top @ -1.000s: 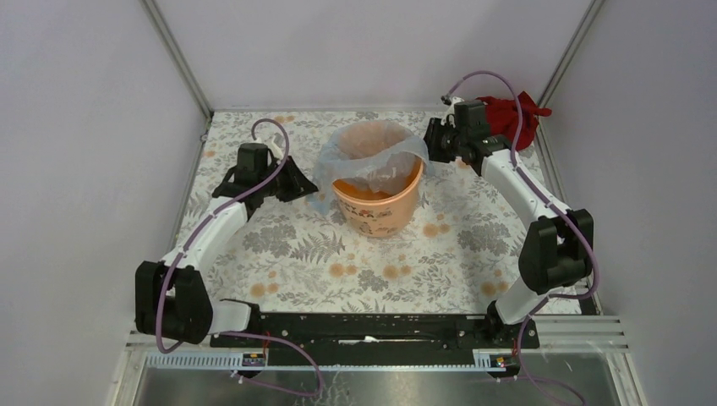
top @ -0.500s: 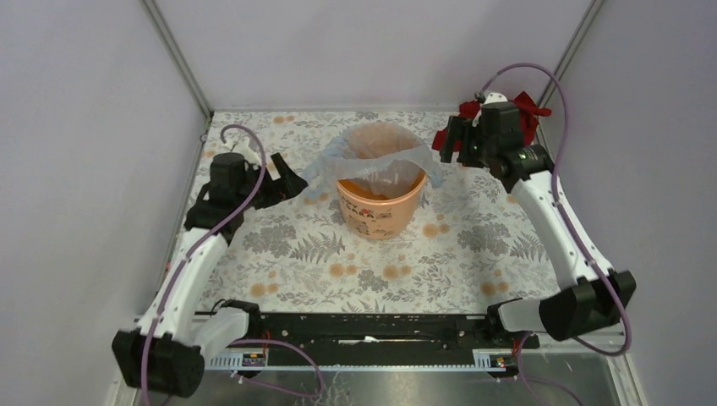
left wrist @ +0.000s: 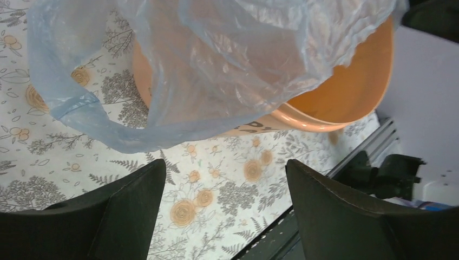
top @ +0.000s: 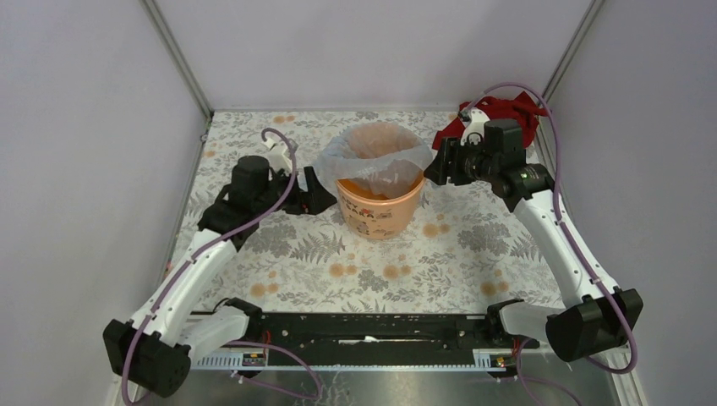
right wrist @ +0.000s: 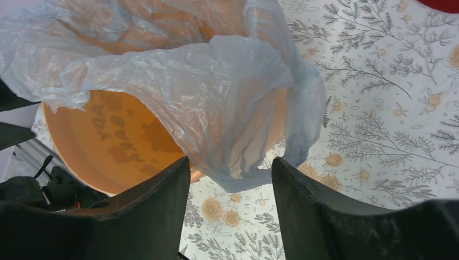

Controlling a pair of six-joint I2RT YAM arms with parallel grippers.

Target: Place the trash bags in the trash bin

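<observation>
Note trash bag (top: 372, 152) draped across mouth of trash bin (top: 379, 211), part sagging inside, loose flaps hanging outside bin's left and right walls. Nothing else visible in bin. Judge film very light, soft, slippery, easily torn; best pinched at a hanging flap near bin's rim. Left jaws open, empty, just left of bin. Right jaws apart, just right of bin, flap dangling between tips, not pinched.
</observation>
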